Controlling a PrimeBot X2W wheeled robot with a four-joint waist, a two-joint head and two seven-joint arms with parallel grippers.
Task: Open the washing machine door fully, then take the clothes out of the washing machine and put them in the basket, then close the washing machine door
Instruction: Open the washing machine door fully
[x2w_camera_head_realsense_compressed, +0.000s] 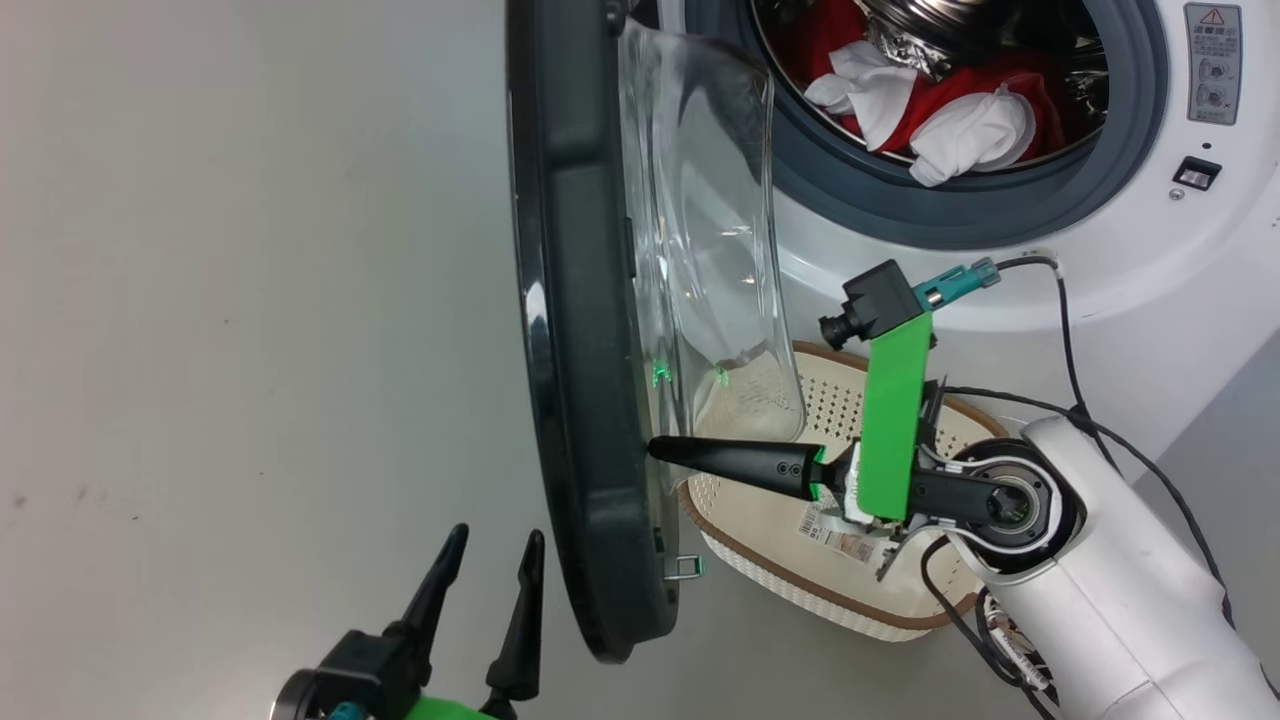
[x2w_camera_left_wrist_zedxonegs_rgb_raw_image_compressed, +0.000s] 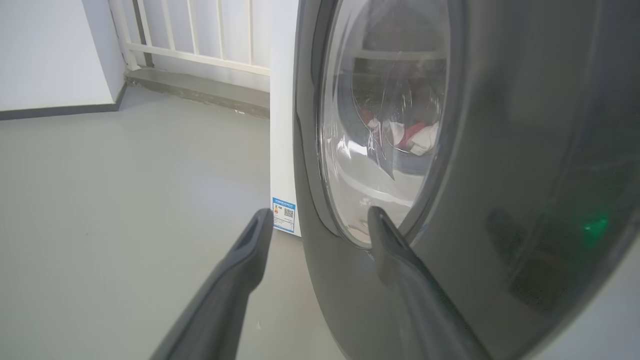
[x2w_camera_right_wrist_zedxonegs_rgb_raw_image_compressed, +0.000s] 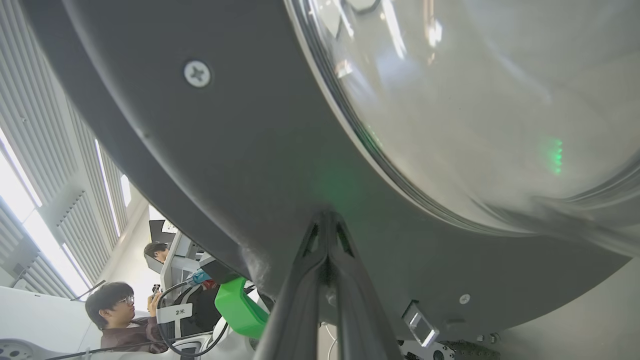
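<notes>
The washing machine door (x2w_camera_head_realsense_compressed: 570, 330) stands open, edge-on, its glass porthole (x2w_camera_head_realsense_compressed: 715, 230) bulging right. In the drum of the white washing machine (x2w_camera_head_realsense_compressed: 1100, 250) lie red and white clothes (x2w_camera_head_realsense_compressed: 930, 100). The cream basket (x2w_camera_head_realsense_compressed: 800, 560) sits on the floor below the opening. My right gripper (x2w_camera_head_realsense_compressed: 660, 450) is shut and empty, its tip pressed against the door's inner rim (x2w_camera_right_wrist_zedxonegs_rgb_raw_image_compressed: 225, 150), above the basket. My left gripper (x2w_camera_head_realsense_compressed: 497, 540) stands open just left of the door's lower end. In the left wrist view its fingers (x2w_camera_left_wrist_zedxonegs_rgb_raw_image_compressed: 257, 230) straddle the rim's edge of the door (x2w_camera_left_wrist_zedxonegs_rgb_raw_image_compressed: 500, 150).
Grey floor spreads to the left of the door. A metal latch hook (x2w_camera_head_realsense_compressed: 682, 567) sticks out near the door's lower end. Black cables (x2w_camera_head_realsense_compressed: 1075, 400) trail from my right arm across the machine front. Two people (x2w_camera_right_wrist_zedxonegs_rgb_raw_image_compressed: 115, 310) sit behind in the right wrist view.
</notes>
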